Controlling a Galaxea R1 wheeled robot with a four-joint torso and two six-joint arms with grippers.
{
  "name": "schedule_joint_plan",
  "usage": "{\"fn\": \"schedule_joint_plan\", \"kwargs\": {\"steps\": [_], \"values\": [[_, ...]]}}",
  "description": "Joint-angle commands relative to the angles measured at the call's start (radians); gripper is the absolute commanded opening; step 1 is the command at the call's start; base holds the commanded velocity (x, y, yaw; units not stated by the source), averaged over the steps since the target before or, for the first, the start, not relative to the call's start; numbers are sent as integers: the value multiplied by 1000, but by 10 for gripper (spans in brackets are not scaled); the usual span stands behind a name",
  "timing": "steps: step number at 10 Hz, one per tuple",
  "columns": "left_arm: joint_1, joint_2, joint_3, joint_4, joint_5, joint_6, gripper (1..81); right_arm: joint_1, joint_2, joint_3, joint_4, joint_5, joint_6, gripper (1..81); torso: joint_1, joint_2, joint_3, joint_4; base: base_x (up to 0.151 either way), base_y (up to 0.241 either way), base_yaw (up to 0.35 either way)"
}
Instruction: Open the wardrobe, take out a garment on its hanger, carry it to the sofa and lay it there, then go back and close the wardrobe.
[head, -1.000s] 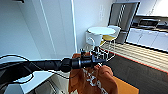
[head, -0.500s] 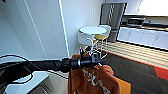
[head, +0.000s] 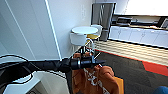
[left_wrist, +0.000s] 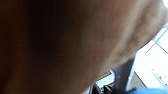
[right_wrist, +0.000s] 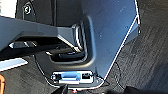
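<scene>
My left arm reaches in from the left of the head view, and my left gripper (head: 98, 62) is shut on the top of the hanger. A thin white bit of the hanger (head: 99, 65) shows at the fingertips. The garment (head: 96, 80), a rust-orange hoodie with white lettering, hangs below the gripper above the dark carpet. The same orange fabric (left_wrist: 62, 45) is pressed close against the left wrist camera. A corner of the blue sofa (head: 161, 90) shows at the lower right. I cannot tell whether the tall white panels (head: 30, 32) on the left belong to the wardrobe.
A round white table (head: 84, 30) with white chairs (head: 78, 39) stands ahead by the wall. Behind it are a steel fridge (head: 103, 20) and a long kitchen counter (head: 140, 35). Dark carpet (head: 130, 72) lies to the right. The right wrist view shows my own base (right_wrist: 105, 37) over carpet.
The whole head view has slid left, so the camera has turned right. The table and kitchen sit further left in the picture. The hoodie still hangs from my left gripper.
</scene>
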Motion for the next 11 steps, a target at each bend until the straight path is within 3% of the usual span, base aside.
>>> {"fn": "schedule_joint_plan", "kwargs": {"steps": [1,3,4,5,6,9,10,11], "values": [[-189,3,51,32,-73,7,10,6,-5,1,-3,-54,2,811,0,0,0,0,0,0,-232],[-187,2,54,32,-68,7,10,6,-5,1,-3,-54,2,811,0,0,0,0,0,0,-232],[-189,5,54,32,-68,7,10,4,-5,1,-5,-53,1,811,0,0,-32,0,0,0,-232],[-189,8,54,32,-68,7,10,4,-5,1,-5,-53,1,811,0,0,-94,0,0,0,-232],[-189,8,54,32,-68,7,10,6,-5,1,-5,-47,1,811,0,0,-6,0,0,0,-232],[-187,8,54,32,-68,7,10,4,-5,1,-5,-45,1,811,1,0,-36,0,0,0,-232],[-189,8,54,32,-68,7,10,4,-5,1,-5,-45,1,811,1,0,-14,0,0,0,-232],[-189,8,54,32,-68,7,10,4,-5,1,-6,-45,1,811,1,0,64,0,0,0,-232]]}}
